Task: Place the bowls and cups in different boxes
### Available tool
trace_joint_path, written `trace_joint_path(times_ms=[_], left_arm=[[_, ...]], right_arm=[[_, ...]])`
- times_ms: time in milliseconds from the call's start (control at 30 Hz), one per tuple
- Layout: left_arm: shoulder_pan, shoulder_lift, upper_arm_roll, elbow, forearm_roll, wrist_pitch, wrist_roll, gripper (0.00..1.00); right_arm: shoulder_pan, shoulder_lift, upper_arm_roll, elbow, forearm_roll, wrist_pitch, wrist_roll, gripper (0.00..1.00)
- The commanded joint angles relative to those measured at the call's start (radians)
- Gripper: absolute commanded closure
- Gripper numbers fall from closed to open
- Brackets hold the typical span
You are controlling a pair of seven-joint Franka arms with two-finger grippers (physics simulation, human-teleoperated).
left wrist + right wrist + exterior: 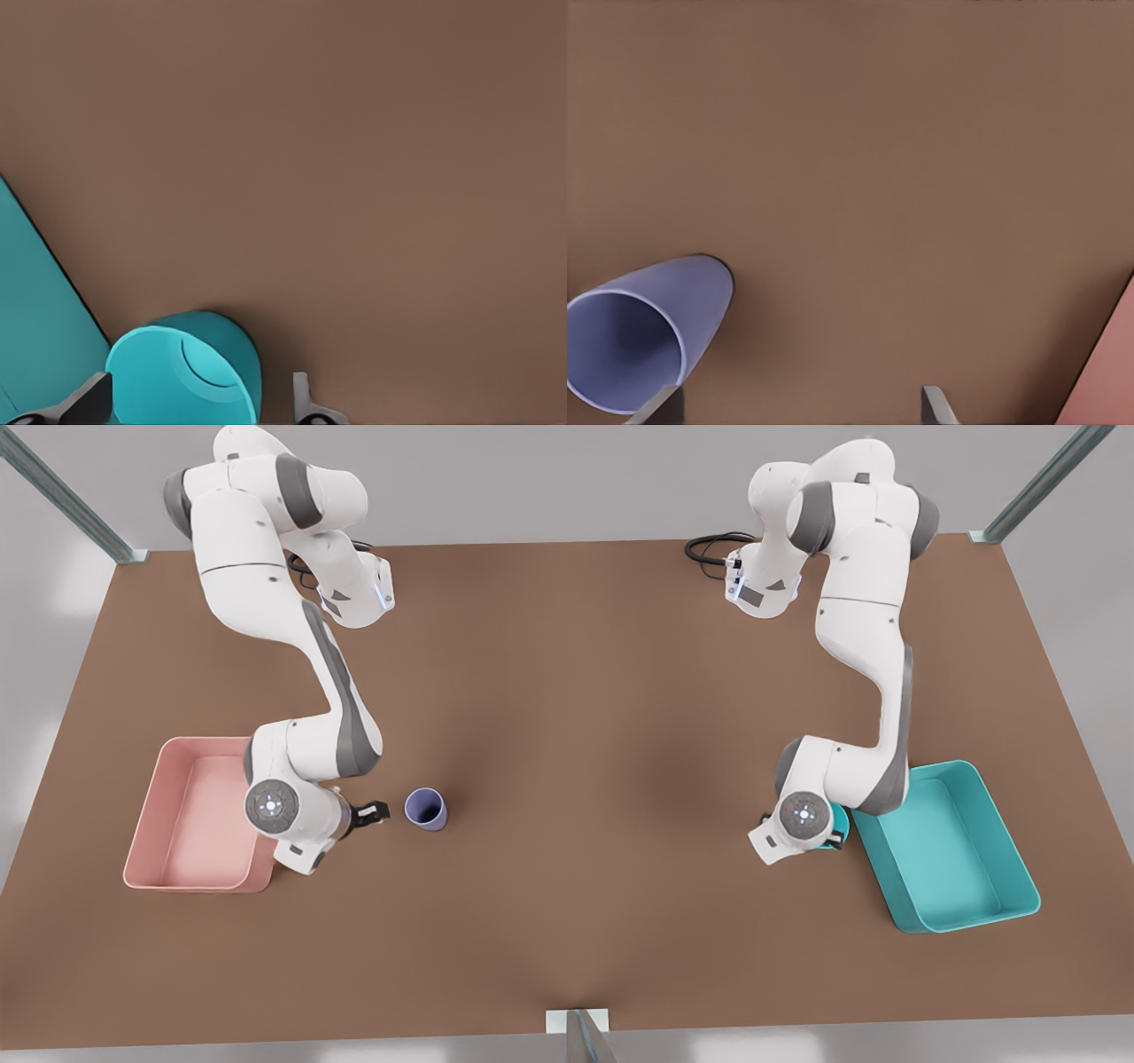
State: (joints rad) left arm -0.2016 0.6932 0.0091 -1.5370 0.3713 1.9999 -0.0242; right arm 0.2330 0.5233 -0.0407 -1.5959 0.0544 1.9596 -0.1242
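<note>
Two grippers low over the table (567, 717), each beside its item, both spread wide and holding nothing

Right gripper (372, 813): fingers (664, 405) parted wide, the cup (426, 809) upright just ahead, near one fingertip and outside the gap; pink box (186, 815) close behind, on the arm's far side from the cup. Left gripper (199, 403): fingers (89, 400) parted wide, the bowl (182, 372) standing on the table between them, whether touched cannot be told; teal box (952, 850) just beside the bowl, well apart from the pink one
</note>
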Motion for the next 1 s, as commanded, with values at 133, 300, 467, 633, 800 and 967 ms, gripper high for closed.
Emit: trace_joint_path(times_ms=[133,300,467,633,800,967], left_arm=[[0.004,-0.020,0.008,-0.103,0.028,0.057,0.007,0.00],[0.005,0.000,0.009,-0.135,0.020,0.068,-0.115,0.00],[0.008,0.017,0.009,-0.138,0.000,0.083,-0.217,0.44],[0.010,0.015,0.009,-0.133,-0.052,0.080,-0.206,0.79],[0.008,-0.047,0.009,-0.081,-0.147,-0.039,-0.204,0.79],[0.097,-0.158,0.035,0.057,-0.138,-0.196,-0.116,0.79]], right_arm=[[0.025,-0.045,0.021,-0.099,0.082,0.183,0.077,0.00],[0.065,-0.049,0.027,-0.145,0.081,0.182,0.075,0.00],[0.055,-0.042,0.027,-0.213,0.081,0.228,0.074,0.00],[0.057,-0.020,0.025,-0.250,0.079,0.289,0.074,0.00],[0.065,0.023,0.027,-0.248,0.076,0.346,0.074,0.00],[0.065,0.027,0.027,-0.251,0.073,0.344,0.066,0.69]])
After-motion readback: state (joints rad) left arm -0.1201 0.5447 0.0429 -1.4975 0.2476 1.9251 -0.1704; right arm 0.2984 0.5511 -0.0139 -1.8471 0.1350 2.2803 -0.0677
